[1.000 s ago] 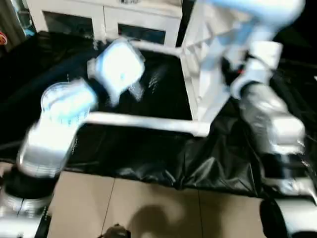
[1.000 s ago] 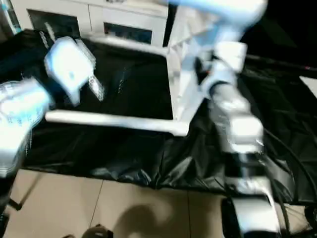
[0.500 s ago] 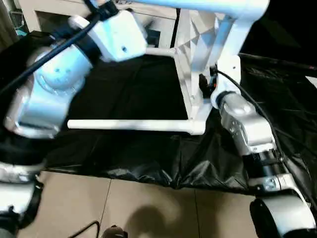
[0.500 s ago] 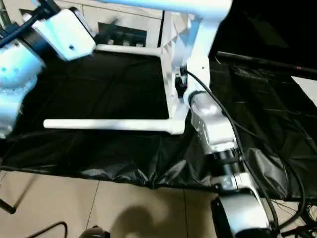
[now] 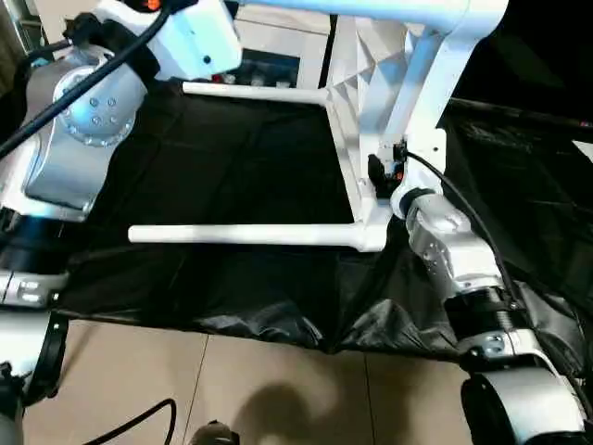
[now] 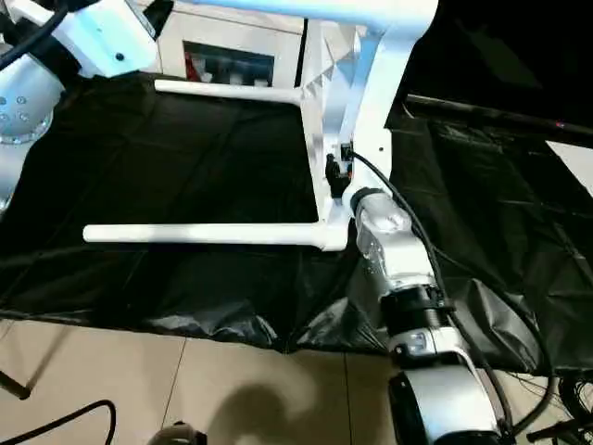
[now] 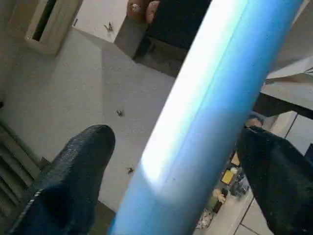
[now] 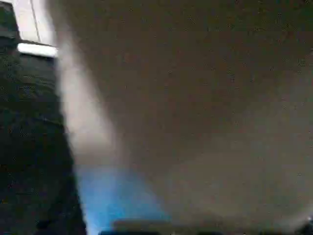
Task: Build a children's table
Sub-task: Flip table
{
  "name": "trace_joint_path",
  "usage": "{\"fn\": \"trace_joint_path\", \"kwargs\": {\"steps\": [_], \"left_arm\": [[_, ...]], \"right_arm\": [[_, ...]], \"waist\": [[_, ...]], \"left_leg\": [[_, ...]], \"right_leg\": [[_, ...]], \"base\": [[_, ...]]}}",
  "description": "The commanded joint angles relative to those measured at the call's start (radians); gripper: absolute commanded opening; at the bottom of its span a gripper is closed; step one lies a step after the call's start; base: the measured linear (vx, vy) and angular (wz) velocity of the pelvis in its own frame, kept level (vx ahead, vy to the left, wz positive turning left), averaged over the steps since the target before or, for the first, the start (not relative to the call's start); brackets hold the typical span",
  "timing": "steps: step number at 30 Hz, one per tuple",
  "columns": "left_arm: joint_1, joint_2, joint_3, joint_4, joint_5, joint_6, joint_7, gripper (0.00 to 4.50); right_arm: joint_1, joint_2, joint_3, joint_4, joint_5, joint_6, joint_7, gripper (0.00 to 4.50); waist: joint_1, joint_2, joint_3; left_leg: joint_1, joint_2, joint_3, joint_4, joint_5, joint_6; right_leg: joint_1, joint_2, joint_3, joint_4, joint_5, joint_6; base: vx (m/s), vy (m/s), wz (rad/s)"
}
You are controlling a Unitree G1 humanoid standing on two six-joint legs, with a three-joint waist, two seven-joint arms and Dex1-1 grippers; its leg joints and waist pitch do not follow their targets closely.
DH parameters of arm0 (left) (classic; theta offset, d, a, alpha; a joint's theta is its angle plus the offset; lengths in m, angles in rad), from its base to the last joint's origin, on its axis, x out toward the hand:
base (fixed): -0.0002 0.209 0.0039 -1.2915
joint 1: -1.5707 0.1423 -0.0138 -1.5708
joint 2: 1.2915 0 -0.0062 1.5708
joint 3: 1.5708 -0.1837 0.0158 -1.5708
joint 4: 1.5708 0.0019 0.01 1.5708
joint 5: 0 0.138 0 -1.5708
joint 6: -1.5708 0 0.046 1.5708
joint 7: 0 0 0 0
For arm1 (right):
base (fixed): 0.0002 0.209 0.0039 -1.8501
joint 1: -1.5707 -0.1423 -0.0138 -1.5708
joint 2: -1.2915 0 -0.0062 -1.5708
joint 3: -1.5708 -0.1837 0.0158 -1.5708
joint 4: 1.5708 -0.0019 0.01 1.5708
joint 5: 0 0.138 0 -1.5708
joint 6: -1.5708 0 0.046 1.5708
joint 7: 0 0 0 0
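The white children's table stands on its side on the black sheet, its ribbed table top [image 5: 366, 102] upright in the middle. Two legs lie level, pointing left: a near leg [image 5: 241, 235] and a far leg [image 5: 255, 91]. An upper leg [image 5: 371, 11] runs across above them. My right gripper [image 5: 378, 172] is shut on the top's lower rim. In the left wrist view my left gripper [image 7: 176, 139] is open, with a leg [image 7: 205, 122] running between its black fingers [image 7: 78, 171].
The black sheet [image 5: 232, 167] covers the work area and ends in a crumpled front edge. Beige floor tiles [image 5: 278, 389] lie in front of it, with a black cable [image 5: 130, 425] on them. A white cabinet with glass doors [image 5: 273, 51] stands behind.
My left arm has swung up from over the sheet to the top left, beside the upper leg. The right gripper stays at the table top's rim. The camera has shifted.
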Motion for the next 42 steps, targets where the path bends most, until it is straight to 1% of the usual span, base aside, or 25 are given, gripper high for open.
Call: {"fn": "trace_joint_path", "kwargs": {"steps": [1,4,7,9,11,15,16,19,20,22,25,26,28,29,30,32,33,35,36,37,38,39,40,41,42], "left_arm": [[-0.021,-0.013,0.001,0.003,-0.008,-0.017,0.005,4.13],[-0.016,-0.025,0.004,-0.005,-0.032,-0.025,-0.012,3.8],[-0.003,-0.045,-0.003,-0.019,-0.056,-0.031,-0.038,3.62],[0.001,-0.054,-0.004,-0.022,-0.067,-0.03,-0.045,3.33],[0.001,-0.057,-0.002,-0.016,-0.066,-0.033,-0.044,3.29],[-0.008,-0.063,0.009,0.005,-0.066,-0.007,-0.042,2.94],[-0.009,-0.063,0.012,0.01,-0.068,0.0,-0.043,2.88],[-0.018,-0.061,0.019,0.031,-0.065,0.021,-0.044,2.85],[-0.027,-0.058,0.027,0.05,-0.062,0.04,-0.041,2.7],[-0.031,-0.057,0.031,0.056,-0.061,0.05,-0.042,2.65],[-0.039,-0.055,0.045,0.068,-0.065,0.084,-0.048,2.51],[-0.04,-0.061,0.06,0.069,-0.084,0.095,-0.047,2.48],[-0.041,-0.077,0.086,0.063,-0.115,0.109,-0.042,2.48],[-0.043,-0.098,0.12,0.051,-0.169,0.134,-0.046,2.43],[-0.047,-0.112,0.144,0.05,-0.2,0.141,-0.038,2.43],[-0.055,-0.122,0.166,0.051,-0.226,0.142,-0.026,2.41],[-0.061,-0.13,0.185,0.053,-0.245,0.144,-0.017,2.41],[-0.073,-0.158,0.247,0.051,-0.301,0.17,0.019,2.4],[-0.074,-0.163,0.266,0.05,-0.313,0.175,0.033,2.39],[-0.074,-0.163,0.266,0.05,-0.313,0.175,0.033,2.39],[-0.066,-0.181,0.321,0.037,-0.348,0.202,0.073,2.38],[-0.054,-0.197,0.35,0.022,-0.368,0.228,0.089,2.38],[-0.05,-0.203,0.358,0.017,-0.373,0.237,0.093,2.36],[-0.025,-0.221,0.388,-0.009,-0.394,0.281,0.1,2.35],[-0.01,-0.228,0.402,-0.023,-0.404,0.305,0.099,2.35]], "right_arm": [[-0.027,-0.01,-0.028,0.028,-0.005,-0.026,0.005,2.39],[-0.036,-0.012,-0.031,0.051,-0.005,-0.048,0.009,2.13],[-0.045,-0.017,-0.033,0.078,-0.005,-0.076,0.019,2.01],[-0.05,-0.019,-0.038,0.086,-0.005,-0.087,0.024,1.98],[-0.059,-0.023,-0.044,0.102,-0.007,-0.107,0.033,1.97],[-0.069,-0.038,-0.047,0.104,-0.015,-0.125,0.041,1.97],[-0.071,-0.042,-0.046,0.106,-0.018,-0.131,0.042,1.97],[-0.08,-0.061,-0.055,0.104,-0.018,-0.137,0.042,1.97],[-0.088,-0.082,-0.062,0.104,-0.02,-0.144,0.046,1.97],[-0.091,-0.092,-0.063,0.105,-0.023,-0.149,0.05,1.97],[-0.097,-0.124,-0.067,0.108,-0.032,-0.162,0.065,1.97],[-0.102,-0.143,-0.07,0.103,-0.038,-0.165,0.071,1.97],[-0.11,-0.168,-0.076,0.098,-0.041,-0.167,0.075,1.97],[-0.131,-0.197,-0.09,0.097,-0.038,-0.167,0.078,1.97],[-0.148,-0.219,-0.093,0.098,-0.043,-0.172,0.084,1.97],[-0.172,-0.25,-0.094,0.1,-0.052,-0.18,0.094,1.97],[-0.194,-0.274,-0.096,0.106,-0.056,-0.187,0.105,1.97],[-0.26,-0.334,-0.1,0.126,-0.066,-0.205,0.139,1.96],[-0.288,-0.358,-0.099,0.137,-0.071,-0.213,0.155,1.96],[-0.288,-0.358,-0.099,0.137,-0.071,-0.213,0.155,1.96],[-0.366,-0.42,-0.088,0.181,-0.089,-0.233,0.196,1.96],[-0.405,-0.445,-0.081,0.203,-0.095,-0.236,0.214,1.96],[-0.415,-0.451,-0.079,0.209,-0.096,-0.236,0.218,1.96],[-0.452,-0.471,-0.071,0.225,-0.095,-0.227,0.257,1.96],[-0.47,-0.48,-0.066,0.233,-0.093,-0.222,0.282,1.96]], "waist": [[0.0,0.03,-0.069],[0.0,0.03,-0.068],[0.0,0.03,-0.068],[0.0,0.029,-0.069],[0.0,0.03,-0.07],[0.001,0.03,-0.069],[0.0,0.033,-0.069],[0.002,0.033,-0.068],[0.003,0.037,-0.067],[0.004,0.037,-0.067],[0.007,0.036,-0.069],[0.008,0.037,-0.071],[0.015,0.035,-0.081],[0.016,0.033,-0.081],[0.021,0.033,-0.081],[0.027,0.032,-0.082],[0.028,0.035,-0.08],[0.03,0.037,-0.078],[0.029,0.035,-0.082],[0.029,0.035,-0.082],[0.025,0.033,-0.077],[0.026,0.03,-0.076],[0.022,0.03,-0.075],[0.019,0.025,-0.072],[0.018,0.026,-0.071]], "left_leg": [[0.039,0.08,-0.046,-0.079,-0.236,-0.121],[0.039,0.08,-0.046,-0.08,-0.242,-0.12],[0.039,0.08,-0.046,-0.08,-0.253,-0.12],[0.038,0.08,-0.046,-0.08,-0.244,-0.116],[0.037,0.08,-0.045,-0.079,-0.237,-0.114],[0.037,0.079,-0.043,-0.077,-0.222,-0.103],[0.038,0.079,-0.043,-0.077,-0.222,-0.102],[0.038,0.079,-0.042,-0.076,-0.217,-0.097],[0.035,0.078,-0.042,-0.075,-0.208,-0.089],[0.035,0.078,-0.041,-0.073,-0.202,-0.084],[0.029,0.077,-0.039,-0.068,-0.139,-0.06],[0.027,0.076,-0.037,-0.065,-0.102,-0.047],[0.024,0.072,-0.034,-0.054,-0.028,-0.012],[0.02,0.071,-0.033,-0.052,-0.007,-0.002],[0.019,0.068,-0.029,-0.047,0.009,0.018],[0.015,0.066,-0.027,-0.043,0.009,0.038],[0.011,0.065,-0.026,-0.041,0.011,0.048],[0.011,0.066,-0.026,-0.039,-0.006,0.049],[0.009,0.066,-0.026,-0.035,0.005,0.053],[0.009,0.066,-0.026,-0.035,0.005,0.053],[0.002,0.065,-0.025,-0.033,-0.012,0.053],[0.004,0.067,-0.025,-0.032,-0.026,0.052],[0.003,0.067,-0.025,-0.032,-0.043,0.051],[0.0,0.07,-0.026,-0.032,-0.049,0.052],[-0.002,0.07,-0.026,-0.031,-0.051,0.055]], "right_leg": [[0.024,-0.108,0.057,-0.061,-0.028,-0.149],[0.025,-0.109,0.057,-0.062,-0.039,-0.154],[0.025,-0.109,0.057,-0.064,-0.059,-0.156],[0.026,-0.109,0.057,-0.062,-0.046,-0.155],[0.026,-0.109,0.056,-0.061,-0.032,-0.158],[0.027,-0.108,0.057,-0.06,-0.02,-0.161],[0.027,-0.107,0.057,-0.061,-0.018,-0.161],[0.028,-0.107,0.058,-0.061,-0.029,-0.164],[0.029,-0.11,0.059,-0.062,-0.04,-0.17],[0.029,-0.109,0.059,-0.063,-0.041,-0.17],[0.035,-0.11,0.059,-0.055,0.017,-0.18],[0.036,-0.107,0.059,-0.05,0.061,-0.185],[0.038,-0.102,0.057,-0.038,0.16,-0.199],[0.039,-0.1,0.056,-0.034,0.188,-0.203],[0.034,-0.096,0.056,-0.033,0.209,-0.211],[0.035,-0.097,0.055,-0.033,0.2,-0.217],[0.033,-0.096,0.056,-0.033,0.19,-0.219],[0.031,-0.094,0.055,-0.035,0.158,-0.223],[0.031,-0.09,0.053,-0.03,0.164,-0.225],[0.031,-0.09,0.053,-0.03,0.164,-0.225],[0.028,-0.09,0.053,-0.033,0.14,-0.229],[0.027,-0.091,0.053,-0.035,0.121,-0.229],[0.026,-0.091,0.052,-0.037,0.088,-0.234],[0.028,-0.094,0.052,-0.037,0.068,-0.237],[0.027,-0.094,0.052,-0.039,0.06,-0.232]], "base": [[0.0,0.0,0.0],[0.0,0.0,0.0],[0.0,0.0,0.0],[0.0,0.0,0.0],[0.0,0.0,0.0],[0.0,0.0,0.0],[0.0,0.0,0.0],[0.0,0.0,0.0],[0.0,0.0,0.0],[0.0,0.0,0.0],[0.0,0.0,0.0],[0.0,0.0,0.0],[0.0,0.0,0.0],[0.0,0.0,0.0],[0.0,0.0,0.0],[0.0,0.0,0.0],[0.0,0.0,0.0],[0.0,0.0,0.0],[0.0,0.0,0.0],[0.0,0.0,0.0],[0.0,0.0,0.0],[0.0,0.0,0.0],[0.0,0.0,0.0],[0.0,0.0,0.0],[0.0,0.0,0.0]]}}
